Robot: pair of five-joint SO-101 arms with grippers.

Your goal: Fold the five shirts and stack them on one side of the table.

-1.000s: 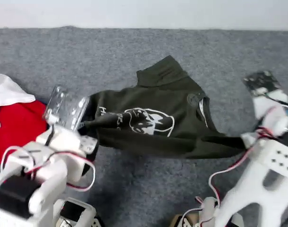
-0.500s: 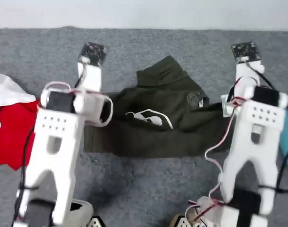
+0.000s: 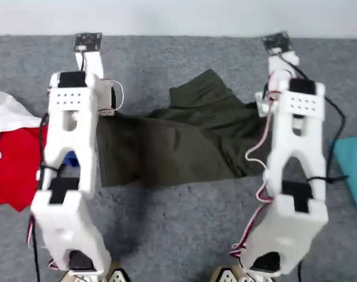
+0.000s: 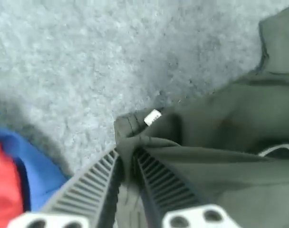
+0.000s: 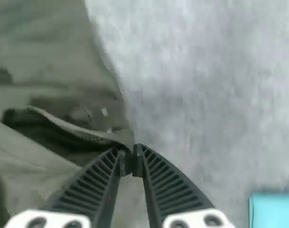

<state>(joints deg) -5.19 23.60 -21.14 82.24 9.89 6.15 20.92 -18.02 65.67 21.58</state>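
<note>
Stretched across the middle of the grey felt table (image 3: 184, 59): a dark green shirt (image 3: 184, 141), rumpled, one flap pointing toward the far edge. Held at both ends, between the left arm (image 3: 70, 147) and the right arm (image 3: 296, 153), both extended over the felt.

At the left end, pinched in the left gripper (image 4: 128, 159): ribbed fingers (image 4: 94, 178) drawn almost together, a bunched edge of the green cloth squeezed between them, a small white tag (image 4: 152, 117) on the fabric just past the tips.

At the right end, clamped in the right gripper (image 5: 130, 159): jaws narrow, closed on a thin fold beside a dark opening in the garment, bare felt just beyond.

Off to the left side of the table, a red shirt (image 3: 11, 167), with a white shirt (image 3: 8, 114) lying over its far end. Between the red shirt and the green one, near the left gripper, a strip of blue cloth (image 4: 37, 171).

At the right edge, well apart from the green shirt, a teal cloth (image 3: 352, 167), flat on the felt.
</note>
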